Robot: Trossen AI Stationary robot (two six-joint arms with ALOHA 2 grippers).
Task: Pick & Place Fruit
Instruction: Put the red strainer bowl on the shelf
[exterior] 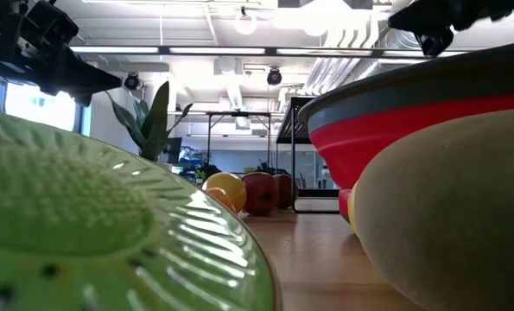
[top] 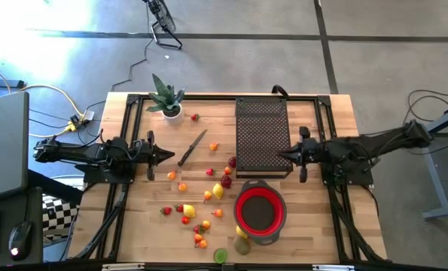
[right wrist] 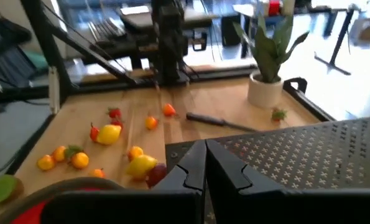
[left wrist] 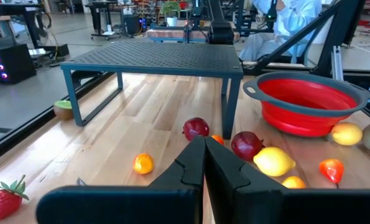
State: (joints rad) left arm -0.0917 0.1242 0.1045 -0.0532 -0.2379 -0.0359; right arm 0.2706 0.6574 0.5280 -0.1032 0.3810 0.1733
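Several small toy fruits (top: 201, 203), red, orange, yellow and green, lie scattered on the wooden table, left of and in front of a red bowl (top: 259, 212). My left gripper (top: 171, 156) hangs shut at the table's left side and touches nothing. In its wrist view (left wrist: 204, 149) a dark red fruit (left wrist: 196, 129), a lemon (left wrist: 273, 162) and the red bowl (left wrist: 312, 102) lie ahead of it. My right gripper (top: 281, 156) is shut and empty over the right edge of a black perforated rack (top: 263, 135). Its wrist view (right wrist: 204, 152) looks across the rack toward the fruits (right wrist: 109, 134).
A potted spiky plant (top: 166, 102) stands at the far left. A black-handled knife (top: 192, 147) lies just right of my left gripper. The black rack stands on legs at the far middle. A cut green fruit (exterior: 84, 233) lies at the near edge. A person (left wrist: 284, 18) sits beyond the table.
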